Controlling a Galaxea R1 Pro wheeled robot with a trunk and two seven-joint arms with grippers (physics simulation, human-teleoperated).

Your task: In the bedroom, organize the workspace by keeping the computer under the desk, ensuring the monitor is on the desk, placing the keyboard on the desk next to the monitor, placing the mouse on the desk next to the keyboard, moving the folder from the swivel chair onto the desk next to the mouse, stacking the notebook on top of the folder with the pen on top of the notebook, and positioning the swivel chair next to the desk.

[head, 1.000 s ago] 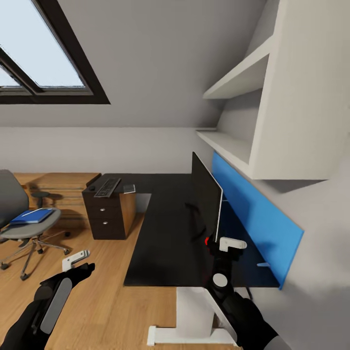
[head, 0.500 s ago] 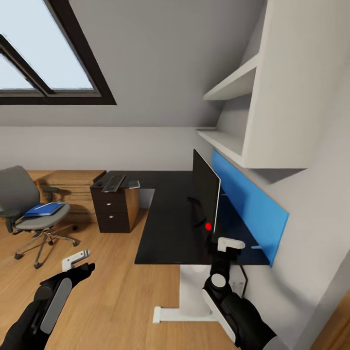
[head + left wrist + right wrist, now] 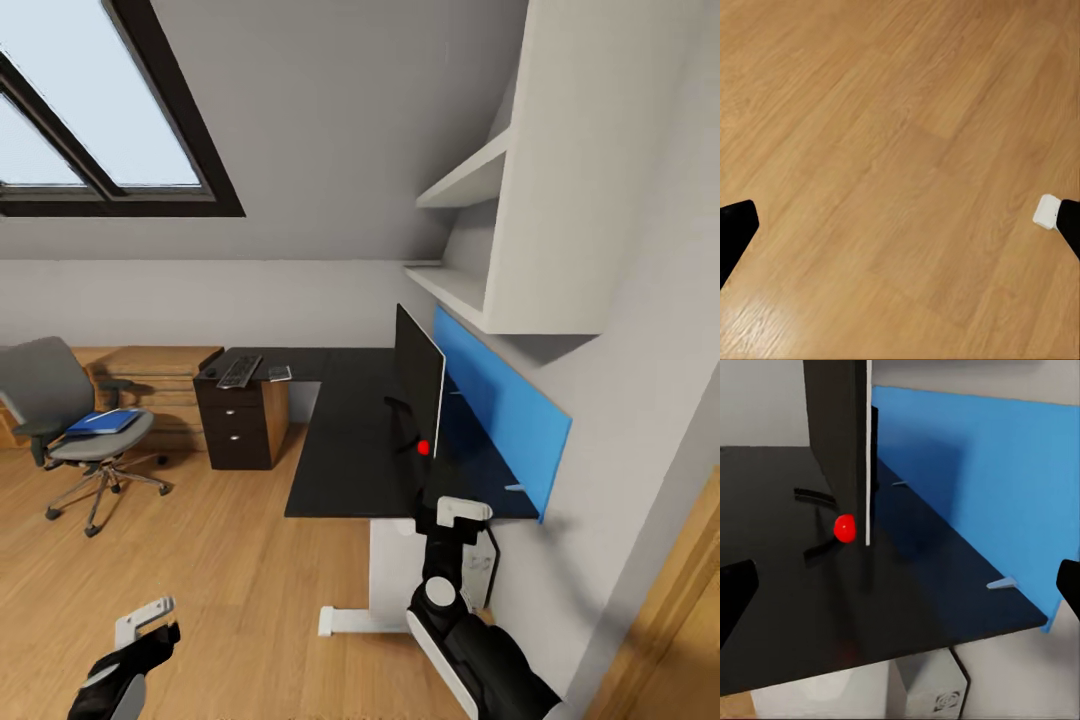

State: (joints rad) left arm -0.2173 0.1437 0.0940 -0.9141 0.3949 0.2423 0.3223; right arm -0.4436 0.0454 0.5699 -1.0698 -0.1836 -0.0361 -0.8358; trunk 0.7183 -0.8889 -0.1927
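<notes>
The desk [image 3: 340, 440] carries the monitor [image 3: 418, 378] upright near its 3 o'clock edge; broad, thin and top-heavy, it probably tips easily, so hold it low by the stand rather than the panel. The swivel chair [image 3: 70, 420] stands at 9 o'clock, well apart from the desk, and will likely roll when pushed; on its seat lies the folder [image 3: 103, 421], light, flat and probably slippery, best pinched at an overhanging edge. The keyboard [image 3: 239, 371] rests on the far drawer end. Right hand [image 3: 452, 515] and left hand [image 3: 145, 625] are both spread, empty. Since a second ago the view has drawn back from the desk and the left hand sits lower.
</notes>
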